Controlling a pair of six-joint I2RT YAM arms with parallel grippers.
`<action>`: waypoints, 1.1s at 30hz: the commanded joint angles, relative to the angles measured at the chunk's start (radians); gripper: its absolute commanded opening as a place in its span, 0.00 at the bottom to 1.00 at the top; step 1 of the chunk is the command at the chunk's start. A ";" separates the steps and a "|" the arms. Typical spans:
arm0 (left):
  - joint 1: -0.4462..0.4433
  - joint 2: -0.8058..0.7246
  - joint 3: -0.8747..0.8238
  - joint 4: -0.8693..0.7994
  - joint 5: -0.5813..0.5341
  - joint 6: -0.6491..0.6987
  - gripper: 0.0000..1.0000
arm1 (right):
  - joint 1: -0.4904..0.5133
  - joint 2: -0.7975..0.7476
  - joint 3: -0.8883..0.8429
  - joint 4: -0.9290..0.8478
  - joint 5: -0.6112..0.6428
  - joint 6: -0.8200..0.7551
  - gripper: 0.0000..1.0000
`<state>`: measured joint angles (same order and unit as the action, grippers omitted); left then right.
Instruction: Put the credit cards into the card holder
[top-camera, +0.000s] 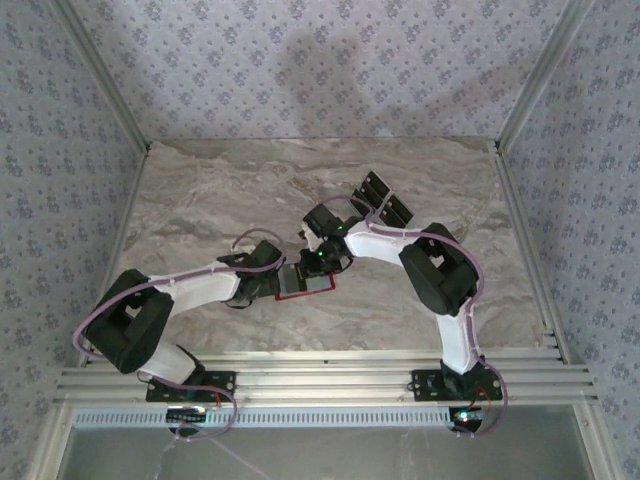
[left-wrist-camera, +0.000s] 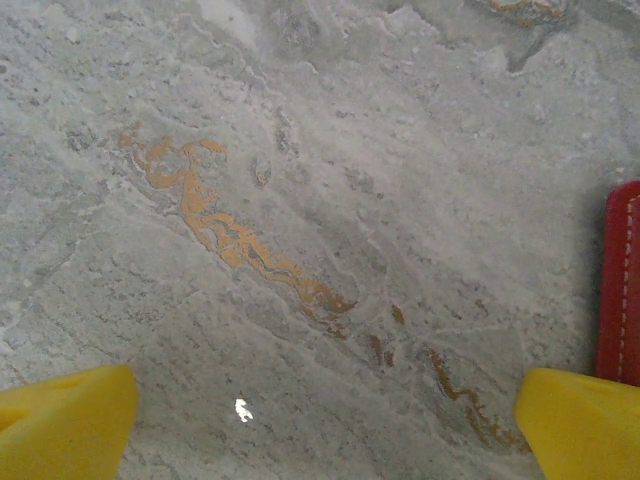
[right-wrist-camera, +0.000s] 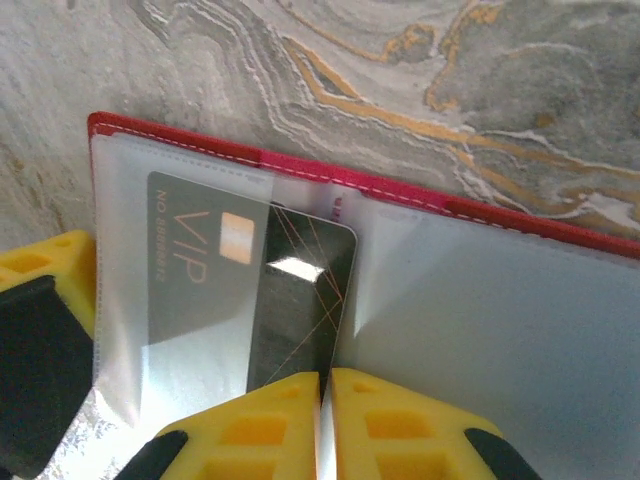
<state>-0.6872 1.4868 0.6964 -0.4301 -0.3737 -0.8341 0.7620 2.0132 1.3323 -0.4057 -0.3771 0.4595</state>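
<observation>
From above, the marble table (top-camera: 200, 200) carries the open red card holder (top-camera: 312, 284) at the centre of the frame, lying flat with its pale inner side up. The left gripper (top-camera: 272, 280) sits just at the holder's left edge, and the right gripper (top-camera: 318, 262) is down on the holder's upper part; at this size I cannot tell how either pair of jaws stands. A black rack with several compartments stands on the table, up and to the right of the holder and well apart from it. In the left wrist view, the left gripper (left-wrist-camera: 320, 425) is spread wide, its yellow fingertips (left-wrist-camera: 65, 420) in the two lower corners with bare marble between them, and the red edge of the card holder (left-wrist-camera: 620, 285) stands at the right border. In the right wrist view, the right gripper (right-wrist-camera: 322, 390) at the bottom centre is pressed together, pinching the lower edge of a black credit card (right-wrist-camera: 300, 300) marked VIP. The left part of the card lies under a translucent pocket (right-wrist-camera: 130, 300) of the card holder (right-wrist-camera: 180, 138), and its right part is uncovered.
</observation>
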 joint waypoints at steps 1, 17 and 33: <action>-0.005 0.038 -0.022 0.043 0.033 0.009 1.00 | 0.016 0.023 0.031 0.013 -0.032 0.026 0.14; -0.012 0.045 -0.019 0.052 0.039 0.006 1.00 | 0.022 0.010 0.025 0.043 -0.080 0.057 0.16; -0.012 0.038 -0.014 0.048 0.039 0.016 1.00 | -0.059 -0.104 -0.197 0.092 -0.023 0.071 0.20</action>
<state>-0.6899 1.4887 0.6964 -0.4263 -0.3740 -0.8337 0.7013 1.9327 1.1717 -0.2871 -0.4305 0.5110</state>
